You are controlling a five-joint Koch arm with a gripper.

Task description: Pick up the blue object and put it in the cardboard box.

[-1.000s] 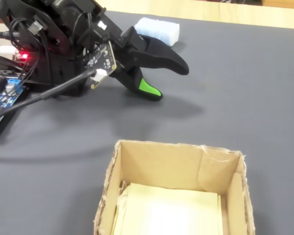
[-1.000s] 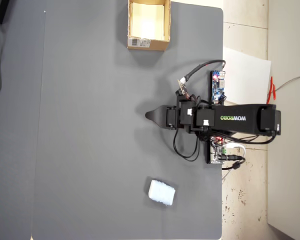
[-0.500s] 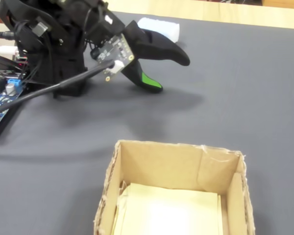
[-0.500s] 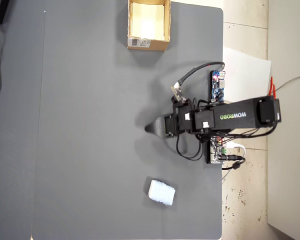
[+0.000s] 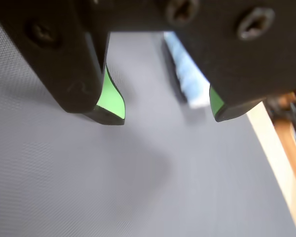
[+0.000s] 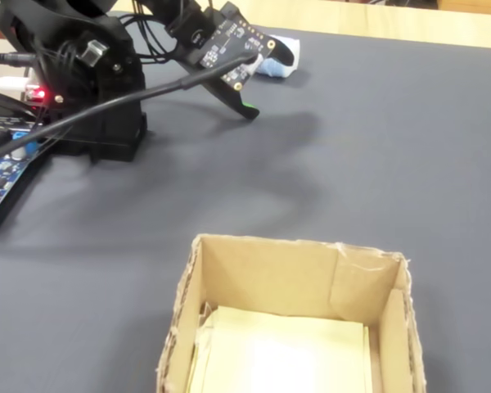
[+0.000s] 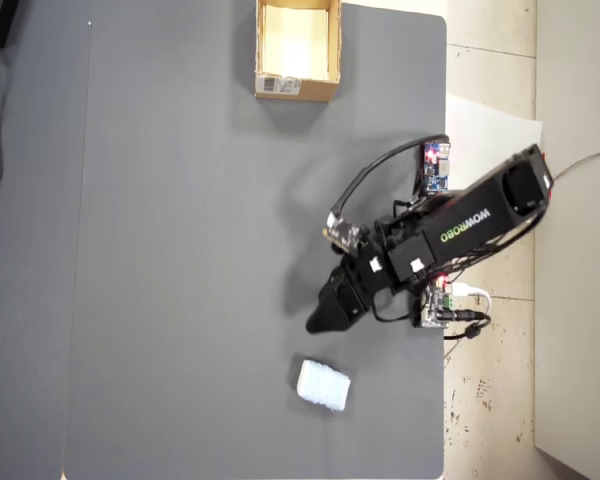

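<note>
The blue object is a pale blue-white pad lying flat on the grey mat near the lower edge of the overhead view. My gripper points at it from a short way off, not touching it. In the wrist view the gripper is open, its green-lined fingertips wide apart, and the pad lies ahead between them, nearer the right one. In the fixed view the gripper hangs above the mat and partly hides the pad. The cardboard box stands open at the near edge, seen also as the box at the top.
The black arm base and a blue circuit board with a red light sit at the mat's right edge in the overhead view. A black cable loops off the wrist. Light wood borders the mat beyond the pad.
The arm has swung from the mat's middle toward the blue pad, and the gripper now points at it. The jaws stayed open. Pad and box have not moved.
</note>
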